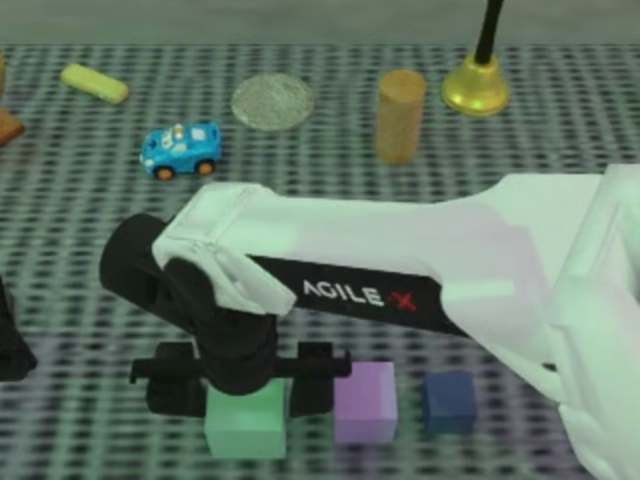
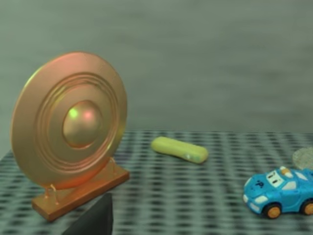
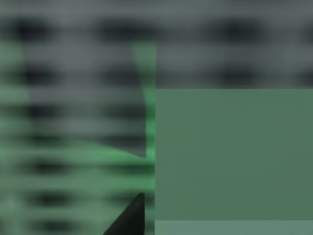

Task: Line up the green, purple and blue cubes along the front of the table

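The right claw hangs over the green cube at the near edge of the table, its two black fingers spread wide, one out past the cube's left side and the other above the gap between green and purple. The pads do not appear to press the cube. In the right wrist view the green cube fills the lower right of the frame from very close.

Just right of it sits the purple cube, and right of that, with a small gap, the blue cube; the three make a row along the near edge.

Farther back lie a toy car, a yellow bar, a grey disc, a cork cylinder and a brass bell.

The left arm is parked at the far-left edge; whether its claw is spread cannot be told. Its wrist view shows a copper gong.
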Motion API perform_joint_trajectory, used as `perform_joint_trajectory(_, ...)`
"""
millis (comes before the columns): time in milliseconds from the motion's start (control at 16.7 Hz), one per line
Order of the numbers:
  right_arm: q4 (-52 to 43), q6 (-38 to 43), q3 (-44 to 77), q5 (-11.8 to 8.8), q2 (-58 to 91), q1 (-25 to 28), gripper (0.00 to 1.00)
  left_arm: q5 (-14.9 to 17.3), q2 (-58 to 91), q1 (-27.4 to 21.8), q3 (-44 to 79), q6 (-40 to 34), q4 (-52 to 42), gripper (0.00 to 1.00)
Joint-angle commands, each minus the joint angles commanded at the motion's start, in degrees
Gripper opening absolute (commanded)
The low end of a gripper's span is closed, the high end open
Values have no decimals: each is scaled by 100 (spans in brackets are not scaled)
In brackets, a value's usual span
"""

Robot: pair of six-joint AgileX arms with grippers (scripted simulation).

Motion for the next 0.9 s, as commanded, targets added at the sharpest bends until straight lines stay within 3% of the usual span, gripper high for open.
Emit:
perform_joint_trajectory(600, -21, -2, 21, 0, -4, -9, 100, 0, 0, 0, 0, 0, 0, 100)
perform_joint_trajectory(900, -897, 6, 746, -5, -131, 24, 100, 0, 0, 0, 0, 0, 0, 100)
